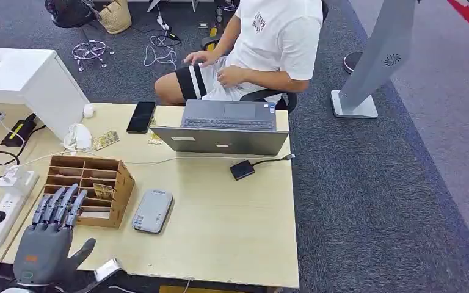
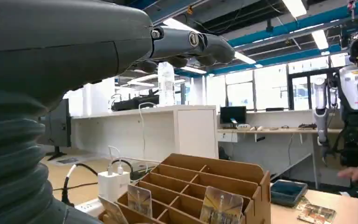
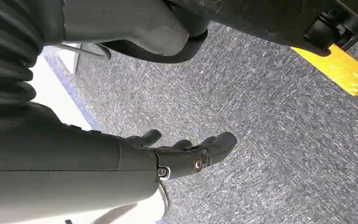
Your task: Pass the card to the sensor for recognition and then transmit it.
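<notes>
Wooden and open-topped, the card rack (image 1: 89,189) is the landmark we place everything by. It sits near the table (image 1: 232,232) edge closest to us, within easy reach. Our left hand (image 1: 52,235) hovers just in front of the rack, fingers spread and straight, holding nothing, with the fingertips over the rack's near compartments. We judge it is not lined up to pick out a card. The card (image 1: 103,191) we take as the target stands upright in a compartment on the rack's right side, just beyond the fingertips and apart from them. In the left wrist view more cards (image 2: 221,206) stand on edge in the slots, which should make them easy to pinch from above.

Just right of the rack lies a flat grey device (image 1: 152,210), probably the sensor, though we cannot read any marking on it. Beyond the rack and to its right, a laptop (image 1: 226,128) faces a seated person (image 1: 262,49), with a small black box (image 1: 242,169) near it; which of the two devices reads cards is hard to tell.

Our right hand (image 3: 182,151) hangs over grey carpet, away from the table, its dark fingers loosely curled and apart with nothing in them. The prints on the cards are too small to make out.
</notes>
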